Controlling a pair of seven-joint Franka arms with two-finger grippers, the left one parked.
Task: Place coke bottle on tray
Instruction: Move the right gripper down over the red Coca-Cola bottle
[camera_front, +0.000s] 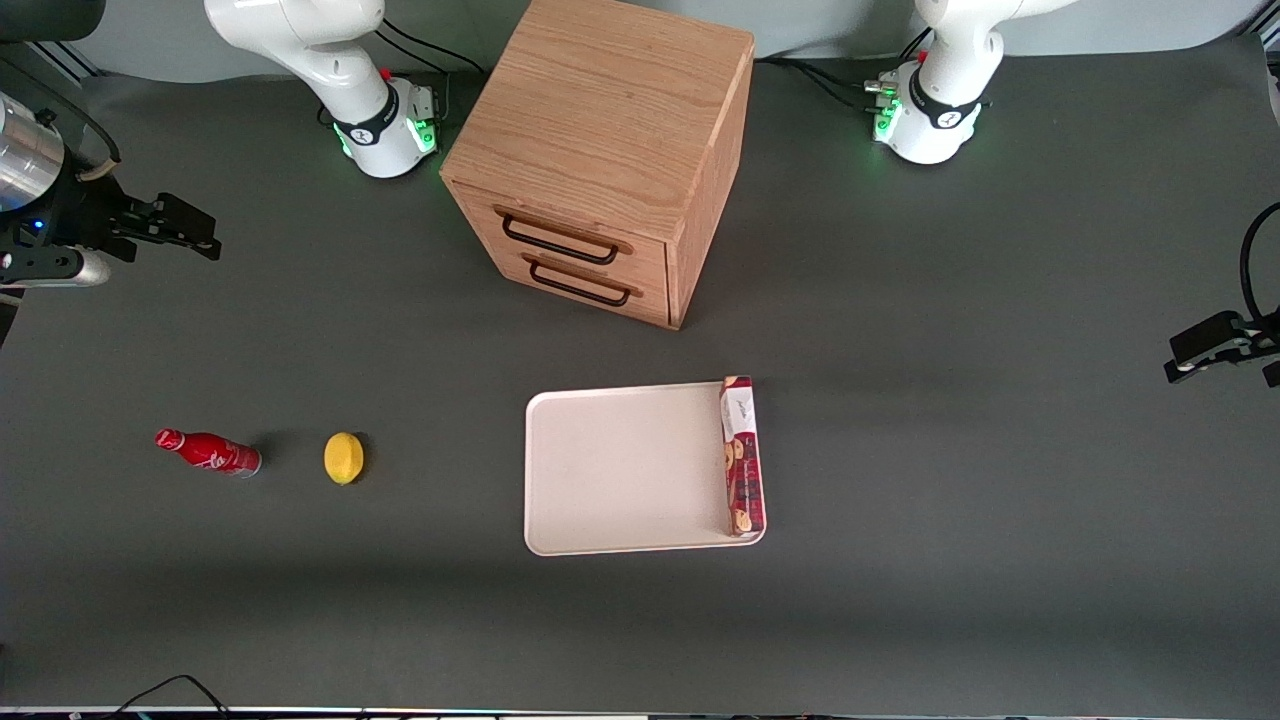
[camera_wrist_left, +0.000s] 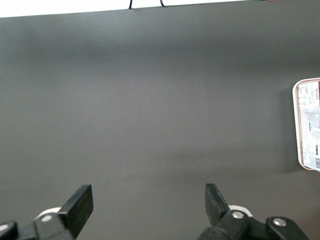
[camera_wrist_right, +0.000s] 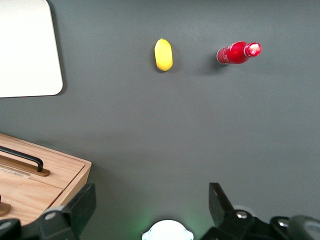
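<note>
Cream-white tray (camera_front: 620, 470) waits while your gripper (camera_front: 185, 228) hangs high, its fingers spread and empty.
Largest first: the tray lies well apart from the fingers; the lemon (camera_front: 344, 458) lies nearer; the coke bottle (camera_front: 208, 453) stands upright on the mat well below them. Descend squarely over it, straddle its body, and keep off the lemon.

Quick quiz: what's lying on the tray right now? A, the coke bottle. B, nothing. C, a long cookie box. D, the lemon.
C: the cookie box lies along one edge of the tray, while the coke bottle and lemon stand on the table and the open pincer hangs far off.
</note>
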